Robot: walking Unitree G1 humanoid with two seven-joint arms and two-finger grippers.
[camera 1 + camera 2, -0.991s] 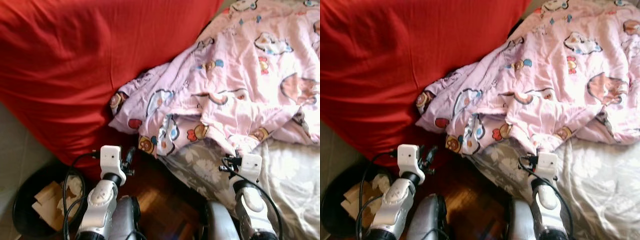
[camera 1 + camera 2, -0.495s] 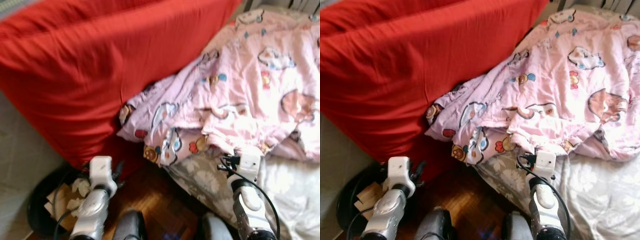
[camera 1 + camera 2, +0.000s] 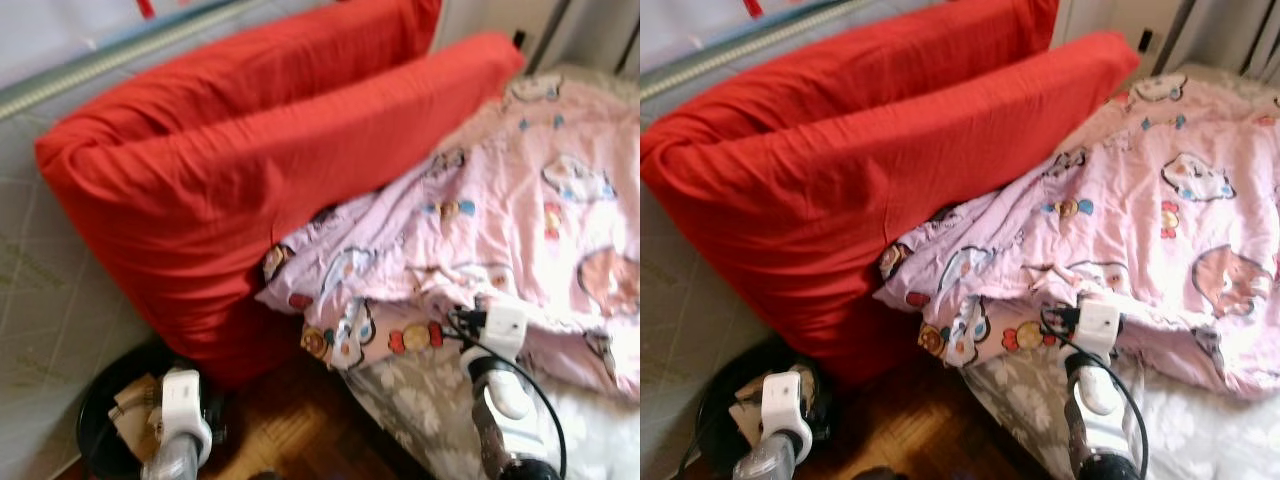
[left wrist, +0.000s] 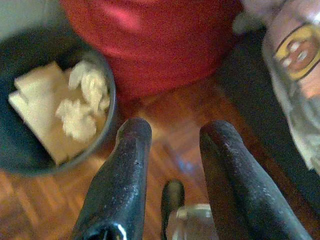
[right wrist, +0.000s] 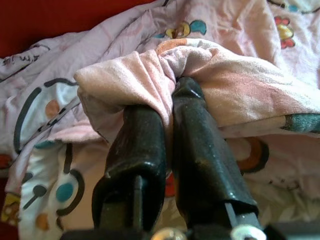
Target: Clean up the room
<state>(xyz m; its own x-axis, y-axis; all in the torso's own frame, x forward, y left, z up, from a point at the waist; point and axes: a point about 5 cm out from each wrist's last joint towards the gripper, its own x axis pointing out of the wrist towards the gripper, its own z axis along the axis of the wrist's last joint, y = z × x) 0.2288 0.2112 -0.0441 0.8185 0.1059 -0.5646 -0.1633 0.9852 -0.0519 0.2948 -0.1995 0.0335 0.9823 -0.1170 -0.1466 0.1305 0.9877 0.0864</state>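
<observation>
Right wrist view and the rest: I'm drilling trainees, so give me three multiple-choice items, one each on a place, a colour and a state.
1. Where is the black bin?
A. On the bed
B. On the floor by the red cushion
C. Under the blanket

2. What is the main colour of the cartoon blanket?
A. Pink
B. Green
C. Navy

3. The right claw is:
A. Wide open
B. Holding paper
C. Shut on a blanket fold

Key: B, the bin sits below the cushion's corner; A, pale pink cloth; C, cloth is pinched between its fingers.
</observation>
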